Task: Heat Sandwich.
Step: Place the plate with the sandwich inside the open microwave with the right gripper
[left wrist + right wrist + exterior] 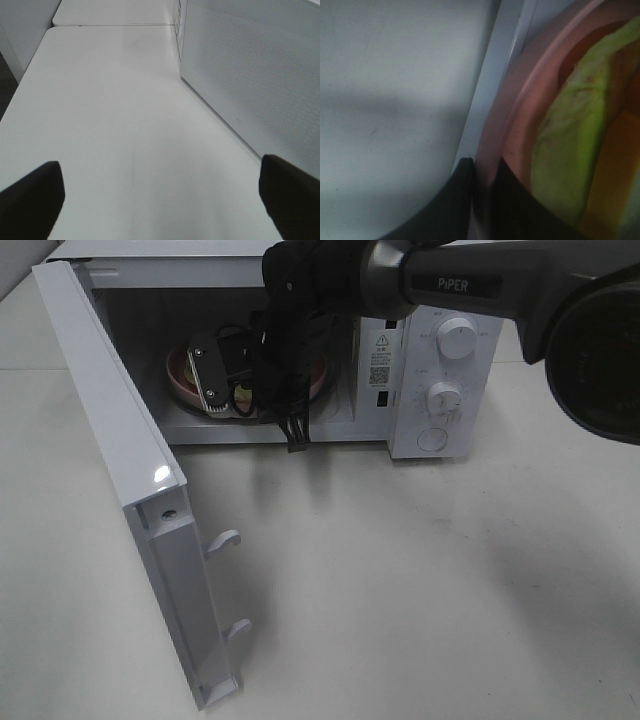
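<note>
My right gripper [482, 167] is reached inside the open white microwave oven [440, 360], its fingers drawn nearly together and pinching the rim of the round pink plate [520, 100]. The white-bread sandwich with green lettuce and orange filling [570, 150] lies on that plate, just past the rim I grip. My left gripper [160, 167] is spread wide, holding nothing, above the white tabletop [110, 100] with the microwave's open door beside it.
</note>
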Tool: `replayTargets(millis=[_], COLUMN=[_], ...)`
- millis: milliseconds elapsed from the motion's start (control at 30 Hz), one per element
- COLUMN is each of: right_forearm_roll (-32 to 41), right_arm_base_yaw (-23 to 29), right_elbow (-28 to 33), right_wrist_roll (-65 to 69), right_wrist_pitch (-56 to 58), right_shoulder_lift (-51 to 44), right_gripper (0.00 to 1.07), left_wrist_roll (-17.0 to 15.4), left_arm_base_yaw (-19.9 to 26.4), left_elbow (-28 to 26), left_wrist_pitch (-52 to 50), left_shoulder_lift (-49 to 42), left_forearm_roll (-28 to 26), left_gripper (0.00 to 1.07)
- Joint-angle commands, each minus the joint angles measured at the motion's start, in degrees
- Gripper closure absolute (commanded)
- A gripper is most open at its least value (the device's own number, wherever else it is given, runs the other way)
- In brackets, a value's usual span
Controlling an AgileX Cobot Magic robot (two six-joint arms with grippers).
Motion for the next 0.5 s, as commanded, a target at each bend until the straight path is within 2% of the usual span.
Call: replayTargets(millis=[33,100,133,167,267,300,333,400,500], right_forearm_roll=[-0.17,-0.23,-0.23,-0.23,-0.23,-0.23,0.34,0.69,0.69], right_arm_base_yaw=[-0.4,-0.4,-0.4,-0.4,-0.4,-0.4,-0.4,-0.4,-0.4], right_elbow=[-0.52,-0.52,-0.52,-0.46,-0.46,-0.46,-0.46,-0.23,0.74], right_wrist_roll=[2.92,4.3,4.3,5.16,6.47,6.47,8.31,9.91,9.8], right_wrist_pitch=[-0.97,-0.97,-0.97,-0.74,-0.46,-0.46,-0.46,-0.52,-0.69], right_shoulder_lift=[-0.29,-0.29,-0.29,-0.29,-0.29,-0.29,-0.4,-0.8,-1.95], right_gripper=[0.83,0.72,0.72,0.59,0.43,0.43,0.35,0.3,0.3], left_wrist_roll=[-0.34,-0.34,-0.34,-0.34,-0.34,-0.34,-0.34,-0.34,-0.34], left_arm_base_yaw=[0.17,0.17,0.17,0.17,0.17,0.17,0.17,0.17,0.17], left_elbow=[0.17,0.17,0.17,0.17,0.17,0.17,0.17,0.17,0.17], left_wrist_pitch=[-0.52,-0.52,-0.52,-0.52,-0.52,-0.52,-0.52,-0.52,-0.52], left_shoulder_lift=[-1.6,-1.6,-1.6,-1.6,-1.6,-1.6,-1.6,-1.6,-1.6], left_forearm_roll=[-0.11,-0.11,-0.11,-0.11,-0.11,-0.11,-0.11,-0.11,-0.11], left_gripper=[0.05,0.05,0.05,0.05,0.05,0.05,0.05,0.05,0.05])
